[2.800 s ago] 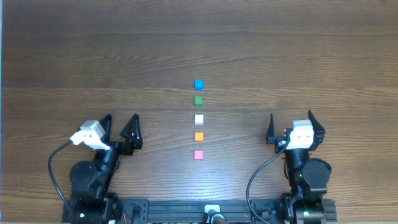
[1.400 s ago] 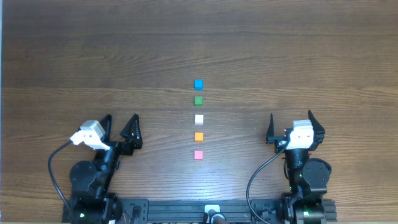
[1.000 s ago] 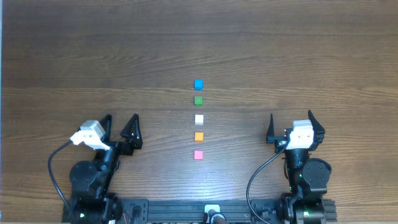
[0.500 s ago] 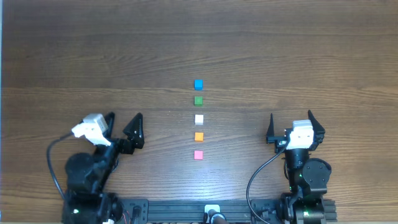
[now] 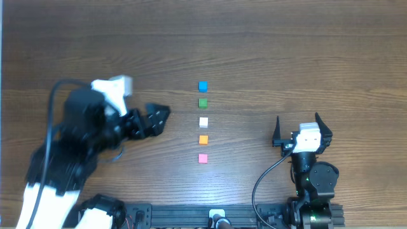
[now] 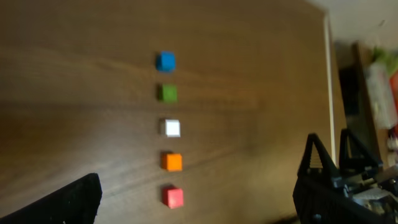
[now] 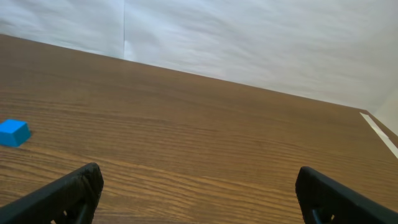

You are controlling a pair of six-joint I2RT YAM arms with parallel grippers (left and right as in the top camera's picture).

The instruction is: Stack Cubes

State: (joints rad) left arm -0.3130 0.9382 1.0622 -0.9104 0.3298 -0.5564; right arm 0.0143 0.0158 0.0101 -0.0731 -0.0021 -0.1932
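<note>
Five small cubes lie in a straight column at the table's middle: blue (image 5: pixel 203 86), green (image 5: pixel 203 103), white (image 5: pixel 203 121), orange (image 5: pixel 203 139) and pink (image 5: pixel 203 158), each apart from the others. My left gripper (image 5: pixel 147 119) is lifted and open, left of the column at about the white cube's height. Its wrist view looks down on the blue cube (image 6: pixel 165 61), green cube (image 6: pixel 166 93), white cube (image 6: pixel 171 127), orange cube (image 6: pixel 171 162) and pink cube (image 6: pixel 173 197). My right gripper (image 5: pixel 297 118) stands open low at the right, holding nothing; the blue cube (image 7: pixel 13 132) lies far off in its wrist view.
The wooden table (image 5: pixel 286 57) stretches bare on all sides of the cube column. A white wall (image 7: pixel 249 37) rises behind the far table edge. The right arm's gripper (image 6: pixel 339 158) shows beyond the cubes in the left wrist view.
My left arm has risen from its rest pose and swung up and right toward the cube column. The right arm and the cubes have stayed put.
</note>
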